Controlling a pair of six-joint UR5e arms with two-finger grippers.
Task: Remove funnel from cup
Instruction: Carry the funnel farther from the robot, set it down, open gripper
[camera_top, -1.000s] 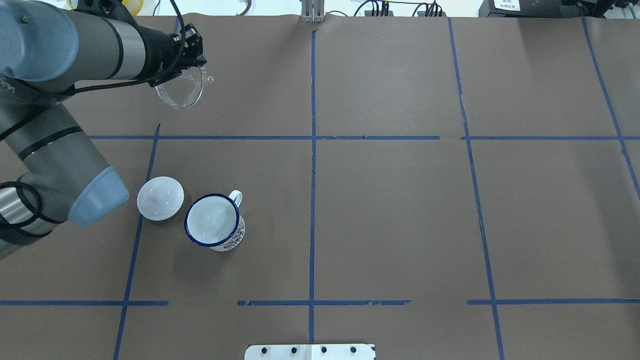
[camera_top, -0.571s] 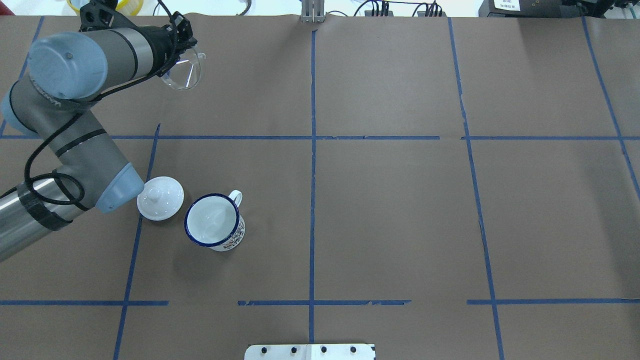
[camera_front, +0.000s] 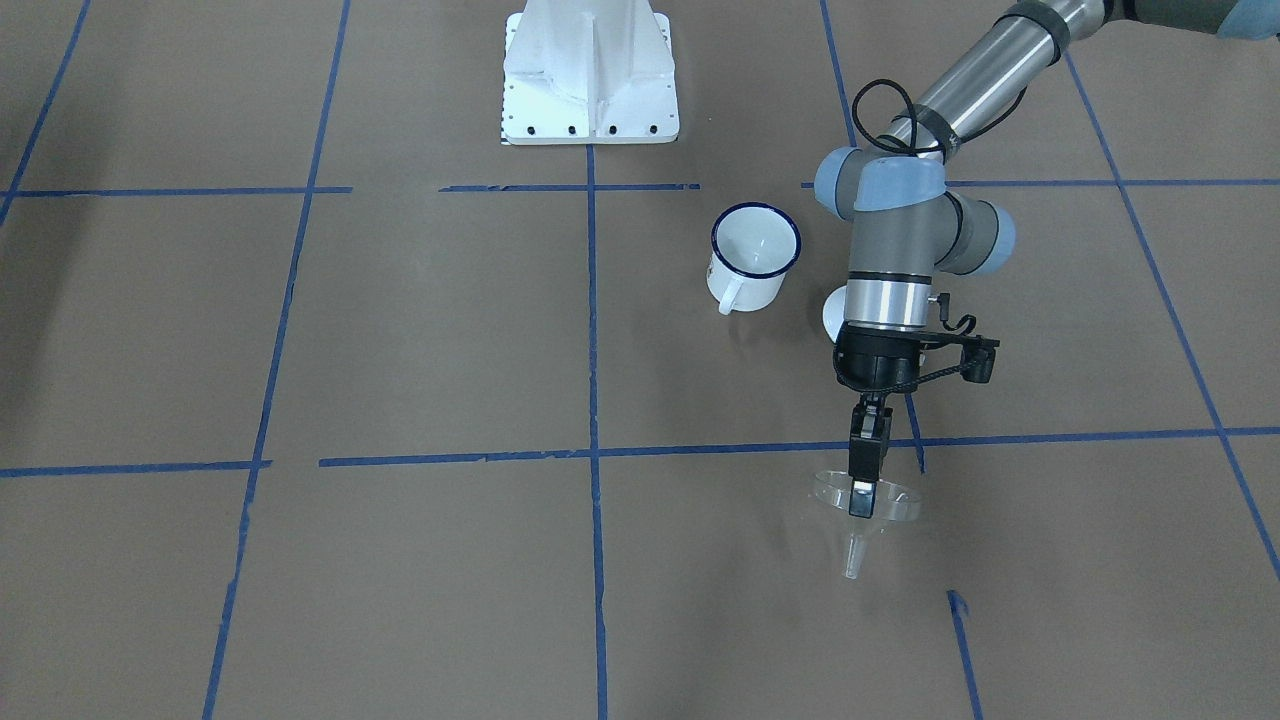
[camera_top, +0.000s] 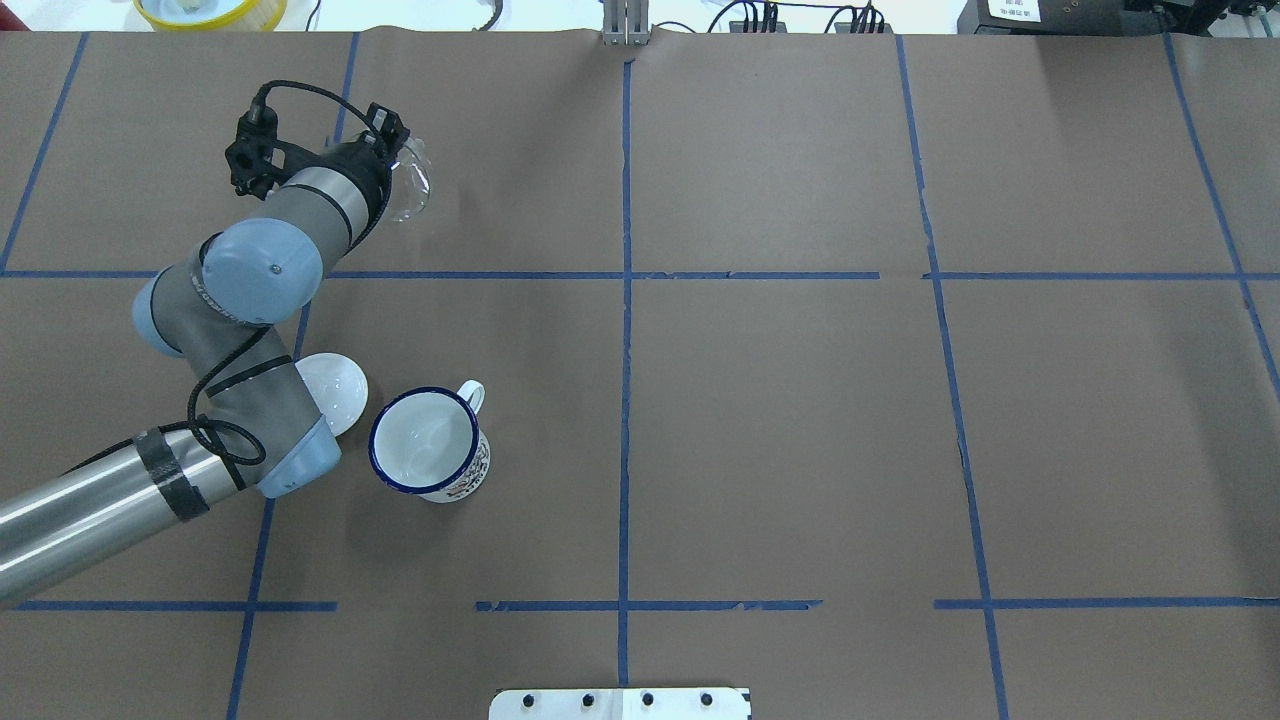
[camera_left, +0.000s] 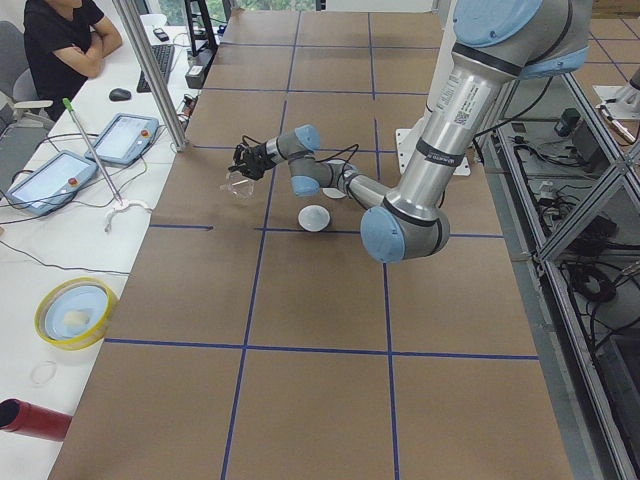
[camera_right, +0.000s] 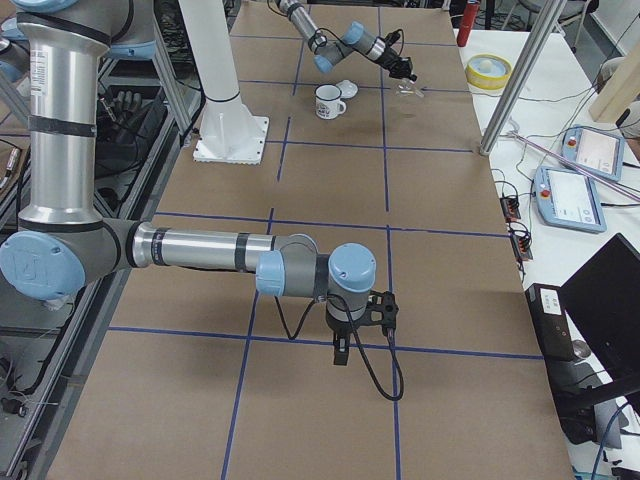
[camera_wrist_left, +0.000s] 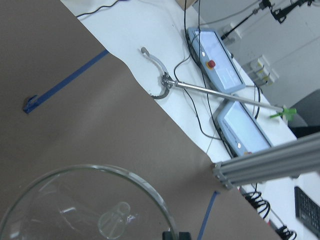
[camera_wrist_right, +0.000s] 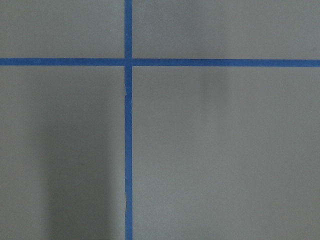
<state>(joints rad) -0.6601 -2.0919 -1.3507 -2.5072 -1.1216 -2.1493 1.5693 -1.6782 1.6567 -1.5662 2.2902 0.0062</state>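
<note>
The clear funnel (camera_front: 868, 508) hangs from my left gripper (camera_front: 861, 497), which is shut on its rim, spout slanting toward the table's far edge, close to the brown paper. It also shows in the overhead view (camera_top: 411, 187) and the left wrist view (camera_wrist_left: 85, 207). The white cup with a blue rim (camera_top: 428, 443) stands upright and empty, well apart from the funnel, nearer the robot base; it also shows in the front view (camera_front: 755, 258). My right gripper (camera_right: 340, 356) shows only in the exterior right view, over bare paper far from the cup; I cannot tell whether it is open.
A white round lid (camera_top: 343, 392) lies beside the cup, partly under my left arm's elbow (camera_top: 290, 455). The robot base plate (camera_front: 590, 75) stands at the table's near edge. Pendants and cables (camera_wrist_left: 215, 55) lie beyond the far edge.
My left arm has folded in and come down over the lid. The wrist has turned so the gripper slants down, and the funnel has tilted with it.
</note>
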